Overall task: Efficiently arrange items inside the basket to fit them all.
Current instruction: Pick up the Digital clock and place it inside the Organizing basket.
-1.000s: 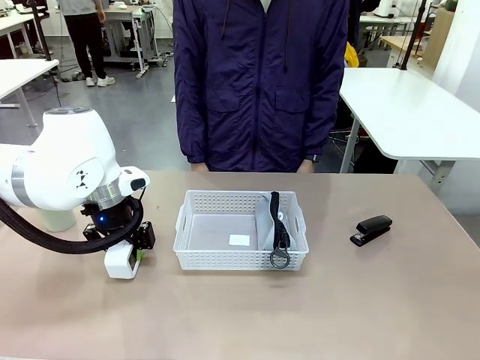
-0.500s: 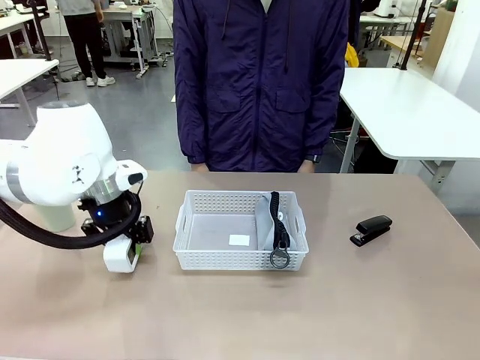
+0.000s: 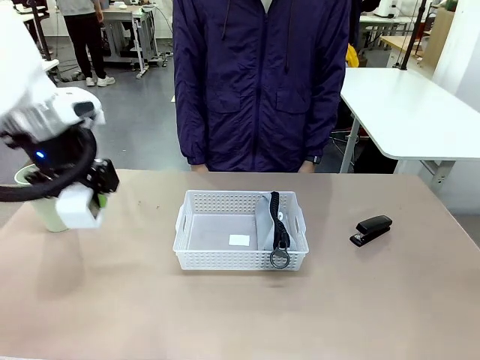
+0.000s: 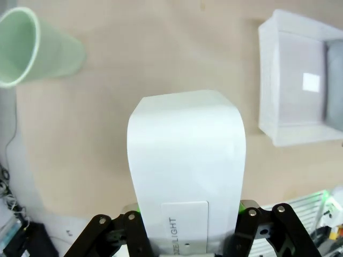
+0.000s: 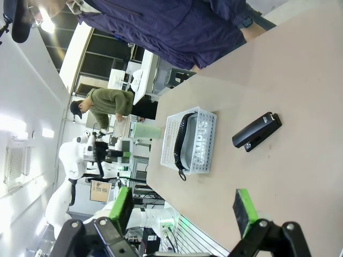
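My left gripper (image 3: 91, 199) hangs above the table's left side, shut on the white box-like clock (image 3: 76, 209). In the left wrist view the clock (image 4: 185, 160) stands between the green pads of my left gripper (image 4: 187, 210). The pale green cup (image 3: 43, 207) stands on the table just behind the clock. The white lattice basket (image 3: 217, 225) sits mid-table with the grey pouch (image 3: 268, 222) upright against its right end, strap and ring draped over the front rim. The black stapler (image 3: 372, 229) lies to the basket's right. My right gripper (image 5: 182, 209) is open, high over the table's right side.
A person in a dark blue jacket (image 3: 259, 82) stands at the far edge behind the basket. Bare tabletop (image 3: 240, 315) lies in front of the basket and between it and the cup. White tables (image 3: 409, 105) stand beyond.
My left arm has lifted the clock off the table and carried it up and to the left, towards the cup. Basket, pouch and stapler have not moved.
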### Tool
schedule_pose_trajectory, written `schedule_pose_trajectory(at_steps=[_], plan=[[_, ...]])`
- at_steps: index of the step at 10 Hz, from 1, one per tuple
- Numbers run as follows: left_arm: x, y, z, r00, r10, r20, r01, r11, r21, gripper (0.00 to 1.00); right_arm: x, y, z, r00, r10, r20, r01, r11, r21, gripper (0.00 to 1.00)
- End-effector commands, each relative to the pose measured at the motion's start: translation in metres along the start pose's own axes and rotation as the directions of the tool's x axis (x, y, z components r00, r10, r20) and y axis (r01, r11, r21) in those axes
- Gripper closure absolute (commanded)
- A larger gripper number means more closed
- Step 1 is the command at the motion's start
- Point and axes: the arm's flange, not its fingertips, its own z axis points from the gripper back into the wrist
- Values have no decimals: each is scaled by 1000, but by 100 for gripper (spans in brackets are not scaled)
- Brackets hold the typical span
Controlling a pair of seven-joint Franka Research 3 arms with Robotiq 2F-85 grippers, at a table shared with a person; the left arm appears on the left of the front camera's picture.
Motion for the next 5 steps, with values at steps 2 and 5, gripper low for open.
schedule_pose_trajectory(at_steps=[2,5], plan=[[-28,19,36,996,39,75,-34,997,-64,100,3,1,0,999,28,17,-28,999,24,0],[-27,17,47,997,39,67,-36,998,-45,94,3,1,0,999,28,17,-28,999,24,0]])
